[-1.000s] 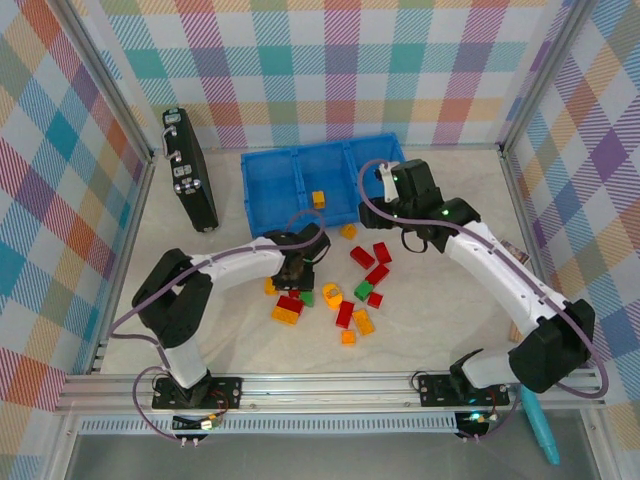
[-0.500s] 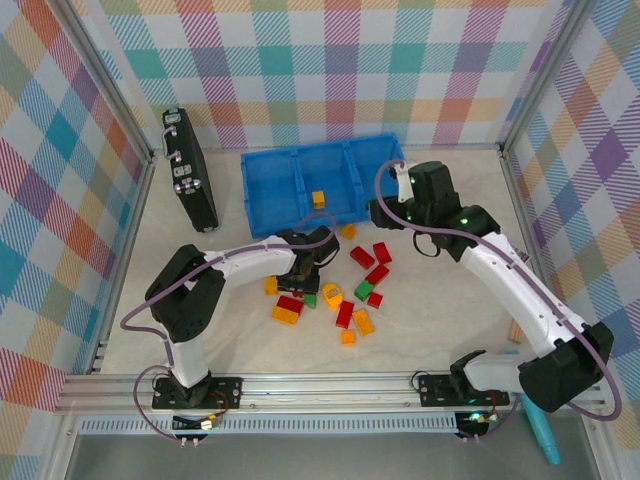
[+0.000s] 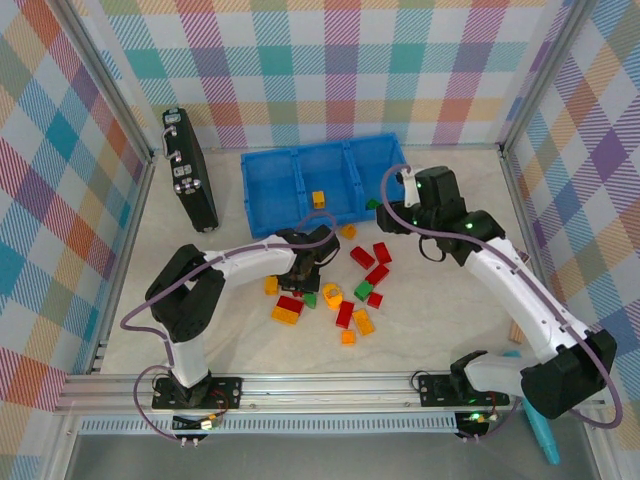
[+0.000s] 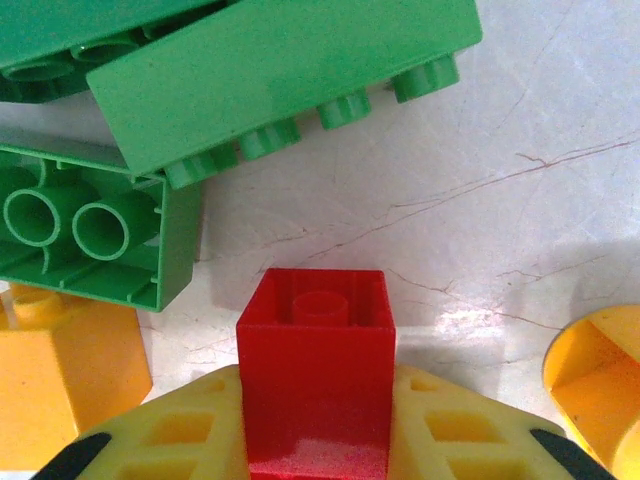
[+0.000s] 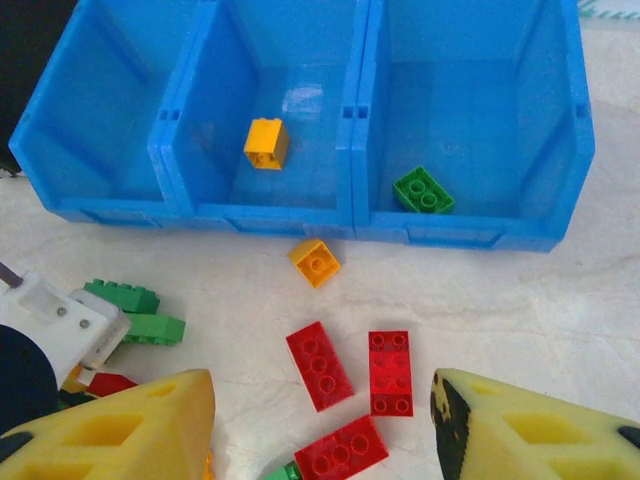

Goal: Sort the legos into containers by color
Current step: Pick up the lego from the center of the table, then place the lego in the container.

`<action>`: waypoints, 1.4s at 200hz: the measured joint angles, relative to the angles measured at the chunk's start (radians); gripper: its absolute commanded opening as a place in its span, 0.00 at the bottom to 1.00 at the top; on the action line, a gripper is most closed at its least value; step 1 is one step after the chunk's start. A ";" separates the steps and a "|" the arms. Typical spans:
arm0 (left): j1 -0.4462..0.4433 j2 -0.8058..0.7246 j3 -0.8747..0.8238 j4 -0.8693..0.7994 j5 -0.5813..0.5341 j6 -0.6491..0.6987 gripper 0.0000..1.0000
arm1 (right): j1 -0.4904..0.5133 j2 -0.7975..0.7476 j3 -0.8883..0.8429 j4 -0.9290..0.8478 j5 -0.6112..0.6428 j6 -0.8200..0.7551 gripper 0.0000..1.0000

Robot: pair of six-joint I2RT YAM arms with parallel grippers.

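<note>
In the left wrist view my left gripper (image 4: 315, 420) is shut on a small red lego (image 4: 315, 340) just above the table, beside green legos (image 4: 280, 80) and orange ones (image 4: 60, 380). The top view has this gripper (image 3: 303, 268) at the left of the lego pile (image 3: 345, 290). My right gripper (image 5: 322, 430) hangs open over three red legos (image 5: 320, 365) in front of the containers (image 5: 360, 100), with nothing between its fingers. The middle bin holds an orange lego (image 5: 266, 142) and the right bin a green one (image 5: 423, 190). Another orange lego (image 5: 315, 262) lies on the table before the bins (image 3: 248, 190).
A black flat device (image 3: 188, 170) stands on edge at the back left, near the bins. Metal frame rails run along both sides and the near edge. A tan block (image 3: 516, 333) lies by the right rail.
My left gripper has closed on the red lego. My right arm has drawn back to the right from over the bins, uncovering the green lego in the right bin.
</note>
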State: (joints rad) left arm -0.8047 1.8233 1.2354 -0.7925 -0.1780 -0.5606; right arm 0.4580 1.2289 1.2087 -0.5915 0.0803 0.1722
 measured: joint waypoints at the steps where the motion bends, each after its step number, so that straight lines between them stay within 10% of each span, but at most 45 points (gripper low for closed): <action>1: 0.000 0.000 0.000 -0.001 0.000 0.000 0.24 | 0.000 0.000 -0.001 0.000 0.000 0.000 0.59; 82: 0.082 -0.125 0.314 -0.123 -0.084 0.143 0.25 | 0.016 -0.190 -0.325 -0.012 -0.082 0.092 0.58; 136: 0.277 -0.139 0.393 -0.087 -0.088 0.269 0.26 | 0.256 -0.203 -0.472 0.020 -0.069 0.184 0.61; 280: 0.501 0.159 0.635 -0.002 0.066 0.397 0.39 | 0.541 0.076 -0.536 0.059 0.086 0.350 0.64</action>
State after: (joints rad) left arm -0.3038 1.9823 1.8702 -0.7948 -0.1123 -0.1631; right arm 0.9985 1.3045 0.6727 -0.5323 0.1665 0.5224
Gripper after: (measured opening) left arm 0.376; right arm 0.636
